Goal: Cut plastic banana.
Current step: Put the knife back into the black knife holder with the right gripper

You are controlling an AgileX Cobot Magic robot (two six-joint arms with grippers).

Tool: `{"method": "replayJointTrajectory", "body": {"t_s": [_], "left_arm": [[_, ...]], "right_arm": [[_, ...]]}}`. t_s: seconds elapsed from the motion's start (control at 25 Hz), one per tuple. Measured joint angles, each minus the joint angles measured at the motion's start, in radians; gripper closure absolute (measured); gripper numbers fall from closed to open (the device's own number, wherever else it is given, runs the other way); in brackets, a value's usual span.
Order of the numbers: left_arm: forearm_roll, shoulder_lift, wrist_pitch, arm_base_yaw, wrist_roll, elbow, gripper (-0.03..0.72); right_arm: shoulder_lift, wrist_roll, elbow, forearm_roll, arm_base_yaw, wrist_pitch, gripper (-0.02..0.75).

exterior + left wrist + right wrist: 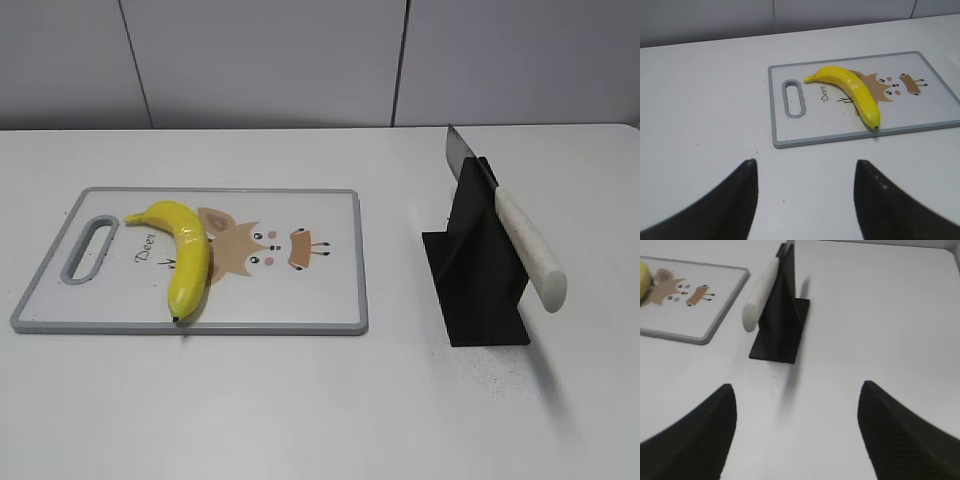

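The plastic banana [185,255] lies whole on the left part of a white cutting board [300,300] with a grey rim and a cartoon print. It also shows in the left wrist view [852,90] and as a sliver in the right wrist view [643,279]. A knife with a white handle [530,250] rests in a black stand [478,270], handle toward the front; it shows in the right wrist view [760,295] too. My left gripper [804,165] is open and empty, short of the board. My right gripper [797,387] is open and empty, in front of the stand. Neither gripper shows in the exterior view.
The cutting board has a grey handle slot [90,250] at its left end. The white table [320,400] runs back to a grey panelled wall [300,60].
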State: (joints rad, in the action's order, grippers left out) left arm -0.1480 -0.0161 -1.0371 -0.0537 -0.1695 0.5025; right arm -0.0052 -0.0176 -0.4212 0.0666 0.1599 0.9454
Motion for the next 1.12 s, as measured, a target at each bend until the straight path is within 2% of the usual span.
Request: {"method": "replayJointTrajectory", "body": {"t_s": [0.12,0.4,1.12], "left_arm": [[-0.001,0.000,0.000,0.006,0.000,0.000,0.105],[-0.002,0.000,0.000,0.006,0.000,0.000,0.105],[-0.002,0.000,0.000,0.006,0.000,0.000,0.105]], "right_arm": [[0.000,-0.001,0.000,0.000,-0.055,0.000,0.148],[0.000,-0.001,0.000,0.006,-0.081,0.000,0.148],[0.000,-0.001,0.000,0.013,-0.083,0.000,0.148]]}}
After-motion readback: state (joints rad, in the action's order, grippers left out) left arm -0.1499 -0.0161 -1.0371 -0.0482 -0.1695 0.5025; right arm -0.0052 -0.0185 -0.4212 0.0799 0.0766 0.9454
